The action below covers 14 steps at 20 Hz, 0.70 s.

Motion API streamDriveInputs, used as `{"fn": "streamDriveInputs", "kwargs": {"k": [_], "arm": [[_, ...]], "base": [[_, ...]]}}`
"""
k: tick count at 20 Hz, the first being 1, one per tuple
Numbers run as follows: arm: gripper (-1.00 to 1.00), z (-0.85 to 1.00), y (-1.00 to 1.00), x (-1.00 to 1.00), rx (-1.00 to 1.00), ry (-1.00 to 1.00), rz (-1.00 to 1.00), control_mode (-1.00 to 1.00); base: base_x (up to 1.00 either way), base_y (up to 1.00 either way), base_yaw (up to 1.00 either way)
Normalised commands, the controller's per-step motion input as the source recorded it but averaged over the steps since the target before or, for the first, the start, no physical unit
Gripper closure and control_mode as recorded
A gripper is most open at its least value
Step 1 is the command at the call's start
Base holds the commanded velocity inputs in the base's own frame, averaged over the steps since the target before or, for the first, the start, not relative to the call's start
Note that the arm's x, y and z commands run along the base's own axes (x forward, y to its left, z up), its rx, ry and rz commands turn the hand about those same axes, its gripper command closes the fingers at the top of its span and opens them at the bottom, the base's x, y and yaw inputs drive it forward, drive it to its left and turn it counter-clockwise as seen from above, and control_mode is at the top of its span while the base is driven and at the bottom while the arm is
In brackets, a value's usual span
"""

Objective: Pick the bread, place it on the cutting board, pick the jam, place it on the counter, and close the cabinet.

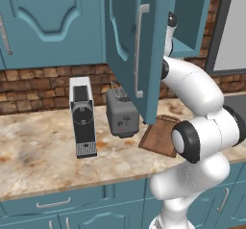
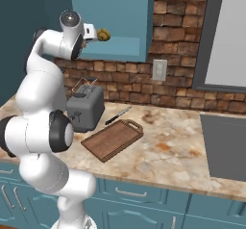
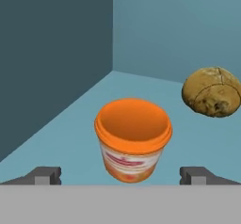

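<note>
The arm is raised into the open cabinet, and the jaws are spread wide, with nothing pinched between them. In the hand view the 2 fingertips are seen far apart at the bottom, and the jam stands upright on the cabinet shelf, just beyond the gap between them, not touched by either tip. The bread is placed on the same shelf, to the right of the jam and farther back, apart from it. In the right base view the bread is seen toward the back of the shelf, just beside the gripper.

The cabinet door is swung open toward the near side, its long silver handle vertical. Below, on the tabletop, the cutting board lies flat with nothing on it. A grey toaster stands just left of the board, and a knife lies between the toaster and the far end of the board. A coffee machine stands farther left on the tabletop.
</note>
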Motion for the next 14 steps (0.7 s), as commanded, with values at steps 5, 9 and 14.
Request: {"fn": "streamDriveInputs", "kwargs": {"k": [5,9,14], "arm": [[-1.0,0.0,0.0,0.11,0.0,0.0,0.0,-1.0],[-1.0,0.0,0.0,0.09,0.0,0.0,0.0,-1.0],[-1.0,0.0,0.0,0.06,0.0,0.0,0.0,-1.0]], "base": [[0.0,0.0,0.0],[0.0,0.0,0.0],[0.0,0.0,0.0]]}}
